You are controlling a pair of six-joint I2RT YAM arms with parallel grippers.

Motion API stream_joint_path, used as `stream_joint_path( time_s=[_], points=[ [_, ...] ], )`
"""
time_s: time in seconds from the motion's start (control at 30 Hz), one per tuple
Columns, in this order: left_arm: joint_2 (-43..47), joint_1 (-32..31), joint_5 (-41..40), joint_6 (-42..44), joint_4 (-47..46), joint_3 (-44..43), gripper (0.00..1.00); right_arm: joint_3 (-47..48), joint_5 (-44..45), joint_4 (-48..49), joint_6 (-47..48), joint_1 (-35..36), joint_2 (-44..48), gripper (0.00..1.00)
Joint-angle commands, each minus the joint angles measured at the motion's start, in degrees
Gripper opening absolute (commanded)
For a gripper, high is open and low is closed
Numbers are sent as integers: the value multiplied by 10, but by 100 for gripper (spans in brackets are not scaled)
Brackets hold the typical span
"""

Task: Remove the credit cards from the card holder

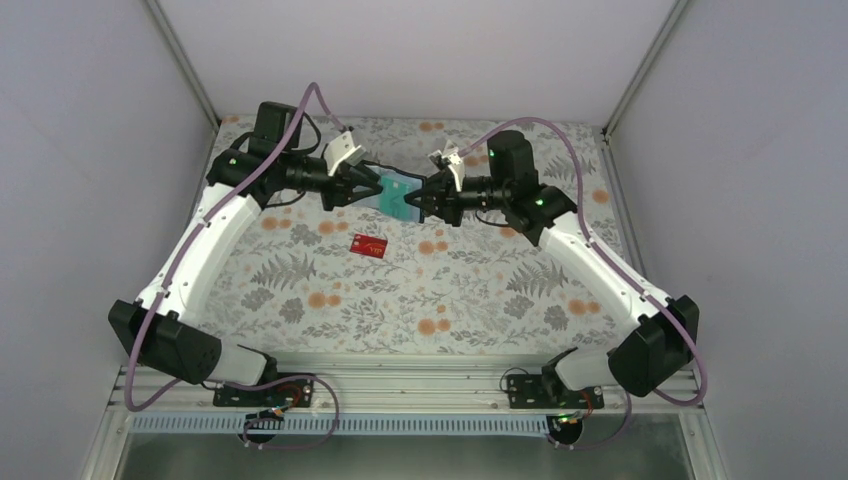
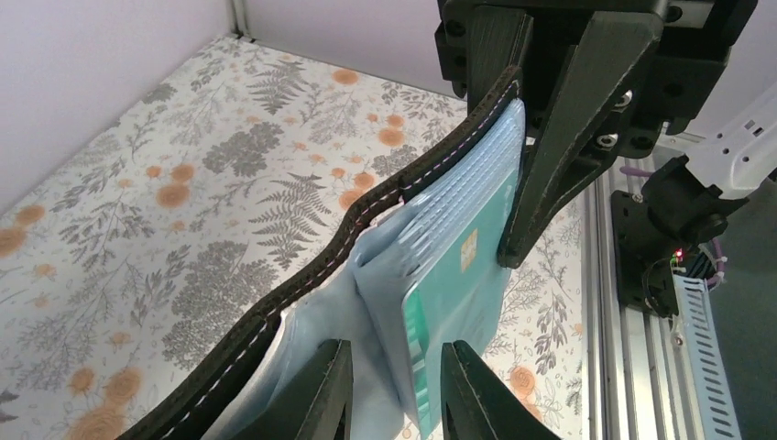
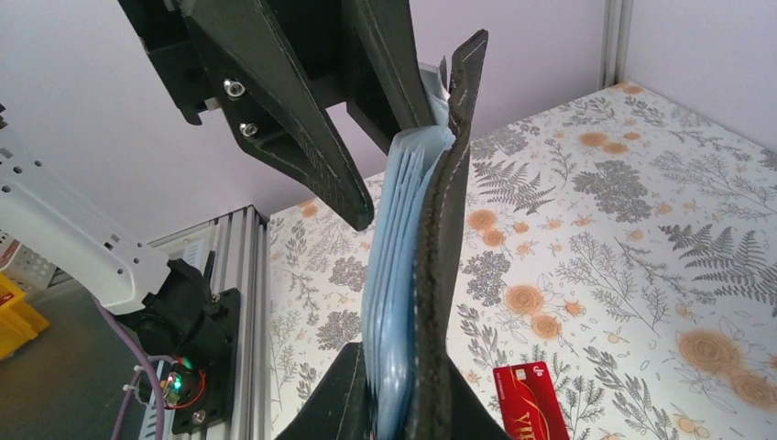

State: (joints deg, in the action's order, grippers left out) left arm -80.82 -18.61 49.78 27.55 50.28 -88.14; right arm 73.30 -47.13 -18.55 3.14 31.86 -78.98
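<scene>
Two robot arms meet above a floral-patterned table [image 1: 450, 290], near the middle of its far edge, and the right one holds an opened black holder [image 1: 400, 192] up in the air between them. The holder stands on edge, its black stitched outer cover on one side and its pale blue pocket leaves on the other.

The left gripper [image 2: 396, 346] comes in from the left end. Its two fingers [image 2: 321, 394] are closed most of the way, with a pocket leaf and the edge of a teal card [image 2: 458, 275] standing loose in the gap between them. The black outer cover runs outside the jaws, past the left-hand finger. The teal card sits in the pockets, and a gold chip shows on its face.

The right gripper [image 3: 389, 408] comes in from the right end. Its fingers [image 3: 339, 403] are pressed tight against both sides of the holder, with the cover and the stacked blue leaves clamped between them.

A red card [image 1: 368, 245] lies flat on the table, face up. It is free of both grippers and a little nearer the near edge than the holder, about mid-table. How many more cards are in the pockets cannot be told.
</scene>
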Motion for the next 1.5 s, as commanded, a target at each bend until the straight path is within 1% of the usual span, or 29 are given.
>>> stream_joint_path(
  time_s=[0.0, 0.13, 0.2, 0.23, 0.33, 0.4, 0.47, 0.53, 0.7, 0.77, 0.9, 1.0, 1.13, 1.2, 1.27, 1.33, 1.43, 1.47],
  points=[
    [3, 3, -16, 14, 1, -8, 27, 11, -57, 20, 14, 2, 24, 4],
    [4, 2, -2, 16, 8, -6, 26, 14, -65, 27, 14, 1, 25, 4],
    [3, -1, 29, 18, 7, 0, 26, 17, -71, 31, 13, 0, 24, 4],
    [2, -5, 40, 18, 7, 5, 24, 19, -74, 31, 13, 0, 22, 4],
    [3, -20, 53, 25, 9, 12, 15, 21, -78, 33, 12, 0, 21, 4],
    [5, -22, 74, 35, 15, 14, 11, 16, -77, 47, 5, -1, 23, 4],
    [6, -21, 103, 50, 31, 8, 10, 12, -76, 58, -2, -2, 24, 4],
    [5, -22, 129, 67, 45, 3, 4, 11, -76, 66, -9, -2, 21, 4],
    [6, -22, 148, 75, 65, -14, 2, 13, -73, 67, -12, -4, 19, 4],
    [8, -17, 150, 70, 69, -29, 2, 6, -69, 70, -12, -5, 23, 8],
    [14, 5, 157, 50, 64, -42, 2, -8, -70, 84, -17, -9, 25, 20],
    [18, 18, 143, 37, 56, -41, 2, -12, -70, 87, -19, -11, 24, 24],
    [19, 23, 141, 38, 54, -36, 2, -18, -70, 88, -17, -12, 29, 33],
    [18, 26, 138, 39, 56, -39, 3, -18, -71, 86, -13, -13, 29, 35],
    [18, 28, 138, 40, 58, -43, 2, -18, -75, 83, -12, -14, 28, 34],
    [18, 30, 144, 42, 60, -42, 2, -20, -81, 84, -11, -14, 27, 29],
    [19, 30, 159, 45, 64, -40, 3, -19, -89, 83, -13, -14, 21, 6],
    [20, 30, 165, 49, 68, -40, 2, -19, -91, 83, -12, -14, 20, 4]
  ],
)
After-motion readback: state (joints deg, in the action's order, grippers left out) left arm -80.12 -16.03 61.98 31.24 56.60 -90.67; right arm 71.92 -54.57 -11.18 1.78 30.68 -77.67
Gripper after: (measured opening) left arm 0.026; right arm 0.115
